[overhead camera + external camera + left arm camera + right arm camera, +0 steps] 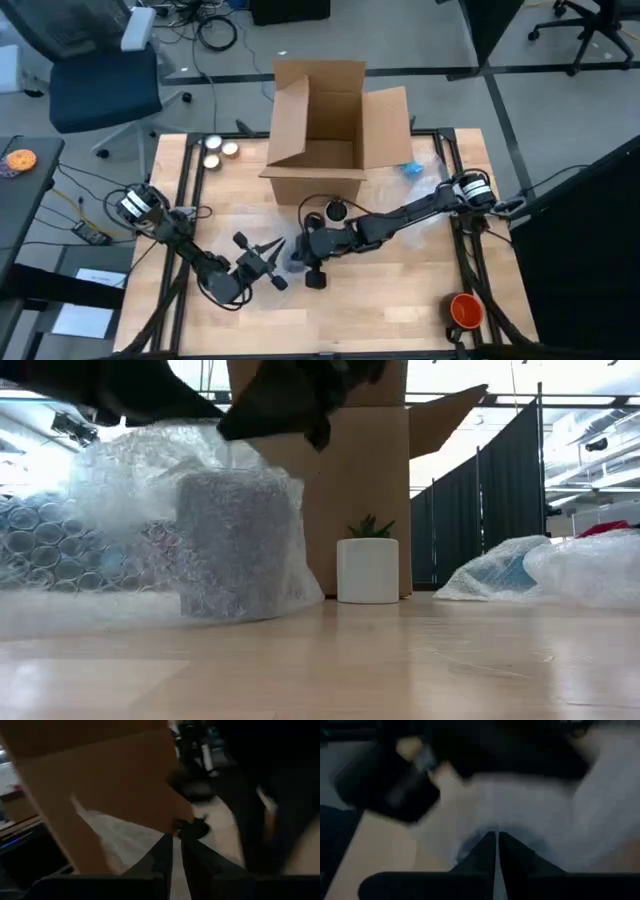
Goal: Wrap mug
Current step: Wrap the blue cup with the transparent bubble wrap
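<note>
**A:** Where's your mug?

**B:** The mug [238, 545] stands upright on the tabletop [400, 300], already inside a loose sleeve of bubble wrap [130, 470], in front of the cardboard box [330, 125] and near a small potted plant [368, 565]. Your right gripper [303, 250] sits over it, fingers closed, apparently pinching the wrap. Your left gripper [268, 258] is just beside it, fingers nearly together; I can't tell what it holds, if anything.

**A:** How will it handle?

**B:** Likely rigid and breakable under a soft, slippery, springy film. You should pinch the wrap's free edge rather than the mug body, and steady the mug so it doesn't tip as you pull the film round.
</note>
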`<action>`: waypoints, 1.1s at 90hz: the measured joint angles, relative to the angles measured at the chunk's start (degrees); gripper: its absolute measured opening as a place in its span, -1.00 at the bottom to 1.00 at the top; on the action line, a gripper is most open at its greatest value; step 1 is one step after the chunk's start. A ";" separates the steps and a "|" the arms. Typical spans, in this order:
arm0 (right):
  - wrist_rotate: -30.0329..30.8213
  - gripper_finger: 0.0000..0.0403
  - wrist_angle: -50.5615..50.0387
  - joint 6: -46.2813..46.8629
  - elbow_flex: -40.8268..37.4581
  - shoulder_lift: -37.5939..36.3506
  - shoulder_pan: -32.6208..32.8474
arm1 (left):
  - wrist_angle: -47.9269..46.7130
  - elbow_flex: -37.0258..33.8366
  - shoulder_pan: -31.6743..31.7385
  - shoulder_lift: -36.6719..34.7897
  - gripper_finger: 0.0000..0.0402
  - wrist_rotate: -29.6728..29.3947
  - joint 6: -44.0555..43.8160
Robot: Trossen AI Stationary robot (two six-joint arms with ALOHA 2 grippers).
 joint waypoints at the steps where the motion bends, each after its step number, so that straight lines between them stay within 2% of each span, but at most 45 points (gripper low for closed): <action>1: 0.15 -1.00 -0.07 -0.21 0.26 -0.10 0.00 | -0.39 0.00 0.00 0.00 -0.88 0.26 -0.39; 19: 1.69 -1.00 0.72 -0.70 1.71 -0.44 -0.09 | -1.79 0.06 0.09 0.00 -0.89 0.70 -2.48; 27: 1.72 -1.00 -1.32 -0.63 1.67 1.04 -0.09 | -0.50 0.09 -0.22 -0.26 -0.89 0.23 0.52; 35: 1.94 -1.00 -2.19 0.11 1.63 3.00 -0.09 | 7.37 1.90 -1.85 -1.29 -0.89 -2.66 14.87; 48: 1.88 -1.00 -3.44 0.83 1.63 5.99 -0.09 | 26.16 5.80 -6.35 -4.59 -0.89 -4.99 47.31; 54: 1.03 -1.00 -3.93 1.10 1.63 7.31 -0.19 | 31.73 6.40 -8.56 -6.70 -0.89 -5.19 52.37; 64: -0.03 -1.00 -5.09 2.28 1.74 7.77 -0.22 | 32.38 5.31 -12.79 -10.52 -0.89 -4.94 46.34; 75: -0.50 -1.00 -6.12 2.53 1.71 7.57 -0.22 | 28.19 0.89 -15.88 -10.25 -0.89 -4.97 36.24; 88: -0.88 -1.00 -6.34 3.01 1.71 7.59 -0.41 | 21.39 -7.85 -16.99 -8.88 -0.89 -4.89 15.36; 94: -2.02 -1.00 -7.33 2.97 1.71 7.59 -0.47 | 24.12 -11.63 -16.63 -9.08 -0.89 -5.23 6.31; 99: -3.56 -1.00 -8.33 2.93 1.72 7.58 -0.75 | 29.78 -14.24 -16.44 -9.89 -0.89 -5.14 3.62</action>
